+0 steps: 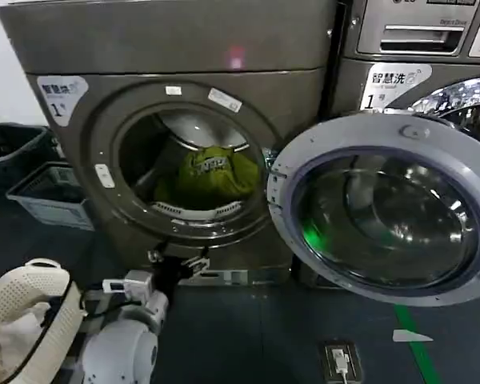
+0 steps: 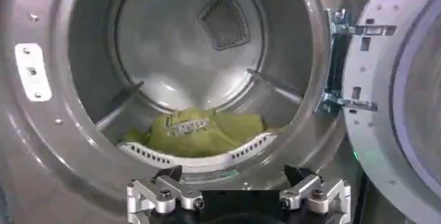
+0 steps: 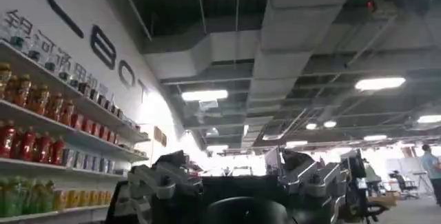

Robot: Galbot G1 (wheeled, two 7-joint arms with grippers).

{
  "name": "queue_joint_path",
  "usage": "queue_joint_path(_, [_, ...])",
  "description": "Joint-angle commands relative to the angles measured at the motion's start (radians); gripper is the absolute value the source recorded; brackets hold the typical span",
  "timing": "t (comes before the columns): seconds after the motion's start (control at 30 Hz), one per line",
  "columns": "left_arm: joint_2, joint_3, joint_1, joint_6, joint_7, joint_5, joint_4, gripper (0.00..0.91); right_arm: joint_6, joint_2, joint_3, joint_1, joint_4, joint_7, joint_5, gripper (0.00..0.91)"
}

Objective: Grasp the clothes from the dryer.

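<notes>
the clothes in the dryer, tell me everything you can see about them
The clothes are one soft, crumpled olive-green fabric bundle with a small pale printed patch facing the opening. They lie heaped on the drum floor of the dryer, just behind the perforated front lip, far smaller than the drum. The door hangs open. Nothing grips them; the left gripper is open, outside the porthole.

The head view looks down at the dryer (image 1: 172,144) from nearby. The left wrist view faces its drum close up, sharing it. The right wrist view tilts up toward the ceiling (image 3: 275,32).
</notes>
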Motion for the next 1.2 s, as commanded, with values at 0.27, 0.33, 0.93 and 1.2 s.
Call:
queue_joint_path(0.27, [-0.003,0.001,0.002,0.049,0.001,0.001,0.002,0.907,0.001,-0.001,0.000,0.002,-0.003,-0.001,-0.001,0.907])
queue_joint_path(0.33, [-0.003,0.001,0.002,0.049,0.001,0.001,0.003,0.907,0.002,0.000,0.000,0.002,-0.003,0.000,-0.002,0.907])
queue_joint_path(0.93, [-0.004,0.003,0.003,0.049,0.004,0.000,0.001,0.907,0.004,-0.001,0.000,0.003,-0.008,-0.001,-0.002,0.907])
queue_joint_path(1.2, [-0.004,0.002,0.005,0.049,0.004,0.000,0.000,0.907,0.004,0.001,-0.005,0.005,-0.008,-0.003,-0.003,0.907])
